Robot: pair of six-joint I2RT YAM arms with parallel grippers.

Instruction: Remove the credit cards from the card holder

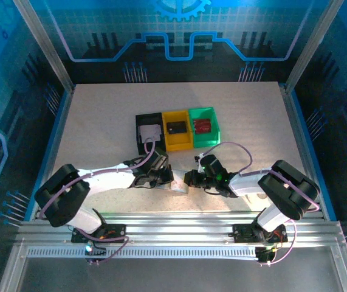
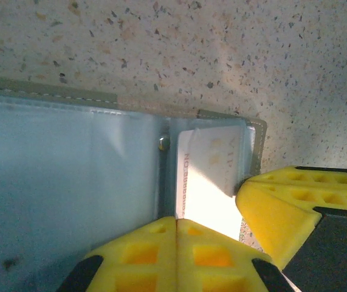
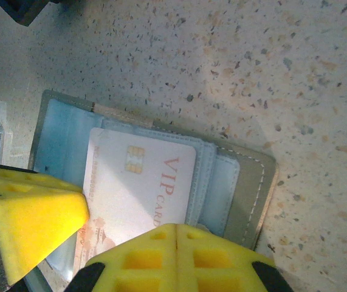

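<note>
The speckled table carries a row of three bins at mid-depth: black, yellow and green. They hold a pale card, a dark card and a red card respectively. The card holder lies near the front edge between the two arms, folded open and flat, with its pale plastic sleeves facing up.

A white VIP card sits partly drawn from one sleeve, so I judge that this last card is now being extracted. The next move calls for one gripper to pin the holder while the other slides the card clear.

The left gripper has its yellow pads closed flush together at the card's lower edge. The right gripper is likewise fully closed, resting at the card's edge. I cannot tell whether either has the thin card nipped between its pads.
</note>
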